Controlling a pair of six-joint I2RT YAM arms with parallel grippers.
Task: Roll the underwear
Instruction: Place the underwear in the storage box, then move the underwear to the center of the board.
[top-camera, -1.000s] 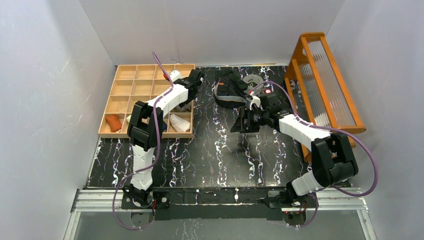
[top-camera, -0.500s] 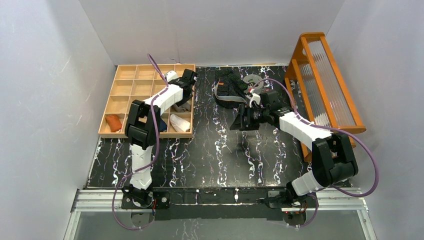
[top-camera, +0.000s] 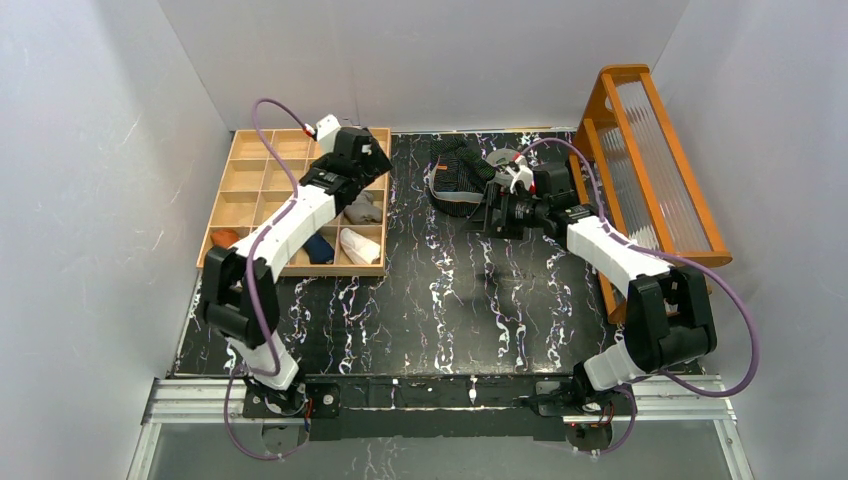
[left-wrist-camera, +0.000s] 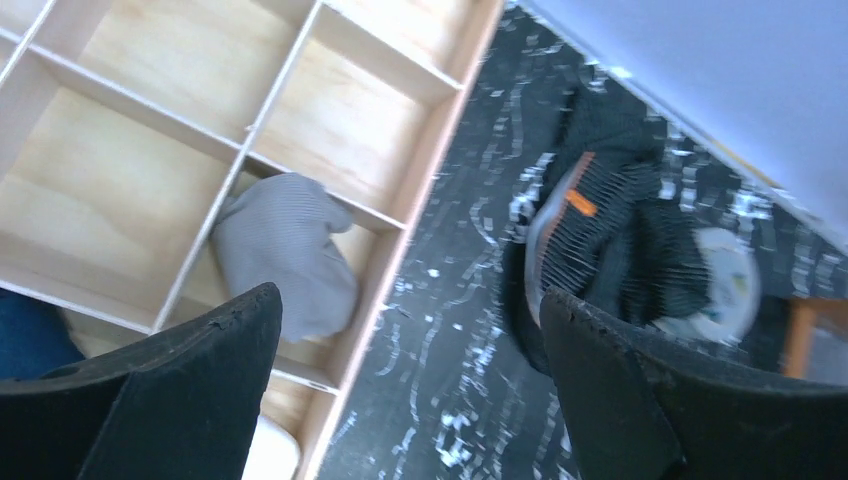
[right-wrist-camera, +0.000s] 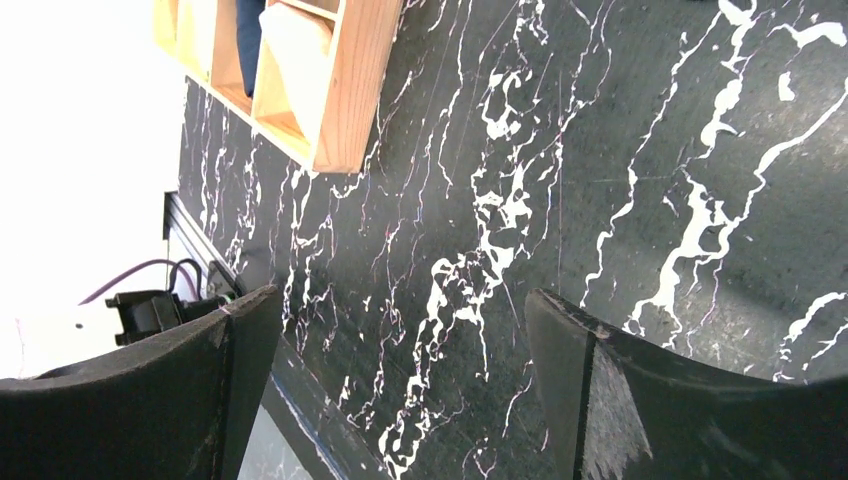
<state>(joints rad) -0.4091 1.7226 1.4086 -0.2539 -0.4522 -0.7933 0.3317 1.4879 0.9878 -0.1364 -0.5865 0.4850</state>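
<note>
Jaws of the left gripper (left-wrist-camera: 410, 400) stand wide apart with nothing between them, poised above the right-hand part of the wooden tray (left-wrist-camera: 432, 160). Near it, the beige-grey underwear (left-wrist-camera: 285, 250) lies bunched in a cell of the tray's right-hand column, one end lapping over a divider. Past the tray's rim, on the black marbled table (top-camera: 420, 300), the black striped underwear (left-wrist-camera: 610, 235) sits crumpled near the back wall. Its grey waistband shows, and the clear tape ring (left-wrist-camera: 730, 285) lies against its far side. The right gripper (right-wrist-camera: 400, 390) is likewise spread wide and empty, turned sideways over bare table just beside the striped garment. Its wrist view catches the tray's near corner, with a white item (right-wrist-camera: 295, 50) and a blue item (right-wrist-camera: 250, 30) in the cells there. An orange rack (top-camera: 650, 160) stands along the table's right side.
</note>
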